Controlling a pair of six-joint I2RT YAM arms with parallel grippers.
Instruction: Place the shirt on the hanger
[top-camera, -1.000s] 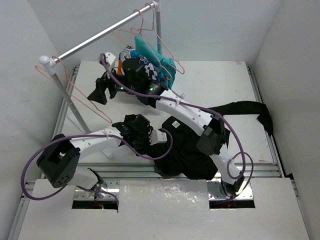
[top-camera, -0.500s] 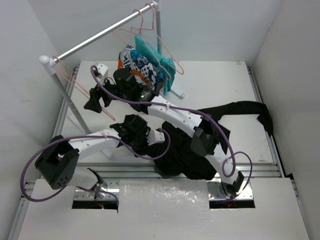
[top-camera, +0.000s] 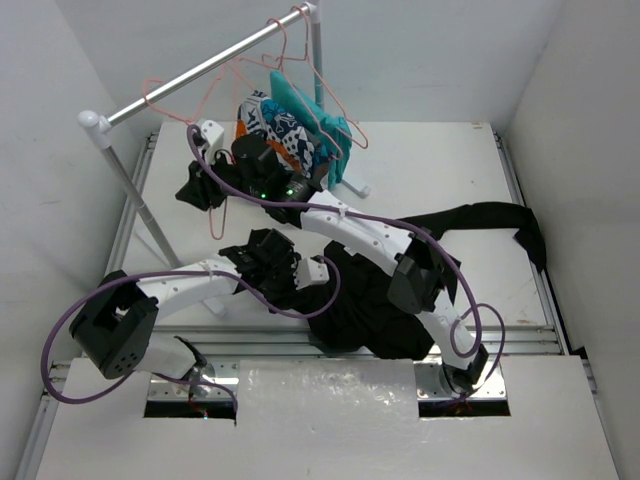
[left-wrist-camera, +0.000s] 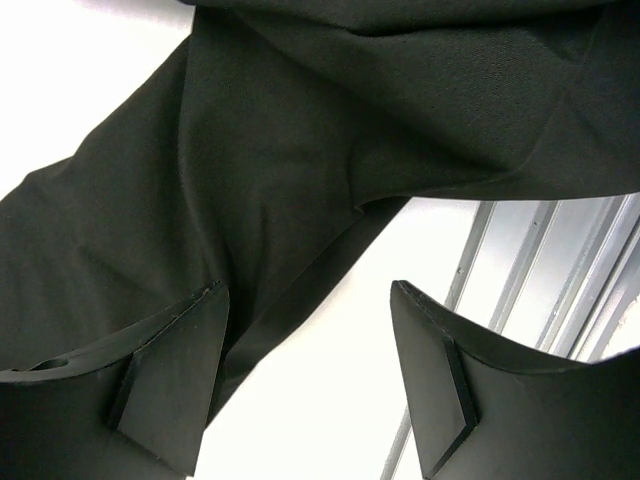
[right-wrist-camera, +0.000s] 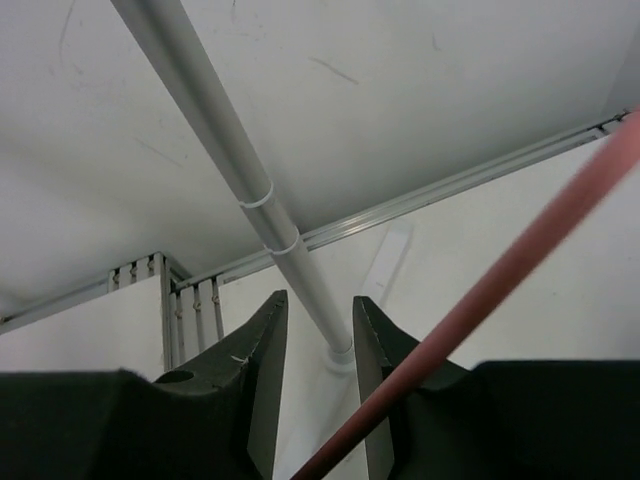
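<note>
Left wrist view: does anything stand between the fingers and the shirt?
Nothing visible does. The shirt lies directly beyond the open left gripper, and its edge runs into the gap between the fingers. Bare table and part of the metal frame show beside it. Whether the fingers touch the fabric cannot be told.

Black shirt (top-camera: 355, 315) crumpled on table (top-camera: 440, 160), sleeve stretched right, pink wire hanger (right-wrist-camera: 520, 252) slanting beside rail (top-camera: 200, 67)

3 garmts (top-camera: 352, 305), 2 arms (top-camera: 190, 286), 1 rail (top-camera: 205, 68)
</note>
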